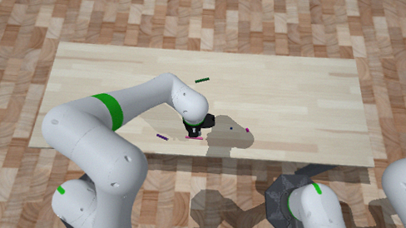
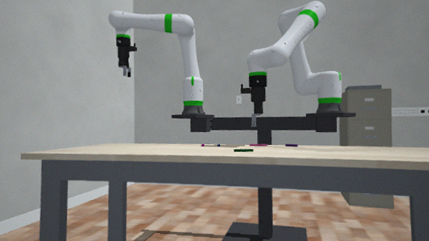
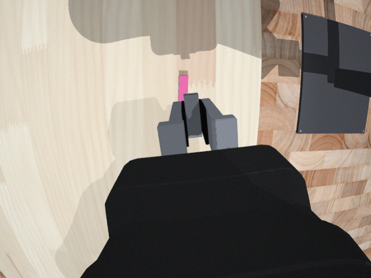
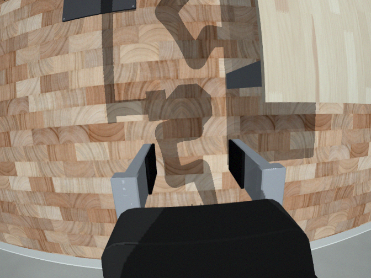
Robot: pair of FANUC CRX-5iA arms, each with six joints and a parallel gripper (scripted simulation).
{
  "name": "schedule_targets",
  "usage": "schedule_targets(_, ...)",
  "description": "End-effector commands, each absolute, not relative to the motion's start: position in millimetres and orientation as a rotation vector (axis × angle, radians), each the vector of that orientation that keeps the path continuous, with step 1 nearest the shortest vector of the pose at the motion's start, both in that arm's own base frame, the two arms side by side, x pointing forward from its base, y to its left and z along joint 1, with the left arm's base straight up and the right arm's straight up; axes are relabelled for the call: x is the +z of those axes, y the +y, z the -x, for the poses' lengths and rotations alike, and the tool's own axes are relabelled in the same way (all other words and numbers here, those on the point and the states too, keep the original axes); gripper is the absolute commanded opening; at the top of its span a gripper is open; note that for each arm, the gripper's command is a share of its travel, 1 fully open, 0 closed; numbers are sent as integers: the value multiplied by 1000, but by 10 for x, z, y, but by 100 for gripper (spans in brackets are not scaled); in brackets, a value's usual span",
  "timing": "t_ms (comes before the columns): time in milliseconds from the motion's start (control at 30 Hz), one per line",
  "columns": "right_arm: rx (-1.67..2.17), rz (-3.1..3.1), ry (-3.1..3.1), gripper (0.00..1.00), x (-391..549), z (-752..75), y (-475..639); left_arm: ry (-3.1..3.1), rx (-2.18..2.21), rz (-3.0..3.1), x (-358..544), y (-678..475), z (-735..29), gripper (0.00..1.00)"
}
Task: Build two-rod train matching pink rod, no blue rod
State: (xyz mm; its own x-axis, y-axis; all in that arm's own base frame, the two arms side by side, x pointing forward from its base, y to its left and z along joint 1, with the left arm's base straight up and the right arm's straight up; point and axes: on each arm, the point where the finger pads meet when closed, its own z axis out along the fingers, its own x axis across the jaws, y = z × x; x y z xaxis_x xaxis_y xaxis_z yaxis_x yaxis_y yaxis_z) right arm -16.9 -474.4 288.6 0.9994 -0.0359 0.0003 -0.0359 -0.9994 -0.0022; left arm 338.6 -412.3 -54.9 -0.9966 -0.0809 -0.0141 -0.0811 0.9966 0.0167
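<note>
The pink rod (image 1: 194,137) (image 2: 258,144) (image 3: 183,86) lies flat near the table edge on the arms' side. The purple rod (image 1: 162,137) (image 2: 291,145) lies flat, slightly angled, left of it in the top view, with a gap between. My left gripper (image 2: 254,120) (image 3: 192,115) is shut on the grey rod (image 3: 191,110) and holds it above the table over the pink rod's area; the hand hides part of the pink rod in the left wrist view. My right gripper (image 2: 126,72) (image 4: 192,156) is open and empty, high up beyond the table's edge.
A green rod (image 1: 202,80) (image 2: 243,150) lies farther from the arms. A small blue rod (image 1: 231,128) (image 2: 218,145) and a magenta rod (image 1: 247,130) (image 2: 202,145) lie right of the pink rod in the top view. The table (image 1: 301,89) has its near edge close to the pink rod.
</note>
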Motion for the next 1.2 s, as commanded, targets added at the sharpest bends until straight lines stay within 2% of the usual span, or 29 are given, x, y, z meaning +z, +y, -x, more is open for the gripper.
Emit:
schedule_targets(0,0,3141,56,100,2897,171,-4747,3138,-2,-119,-535,-3805,-3657,24)
schedule_targets(1167,0,3141,56,100,2897,171,-4747,2918,1,-1159,-536,-1983,-4409,24)
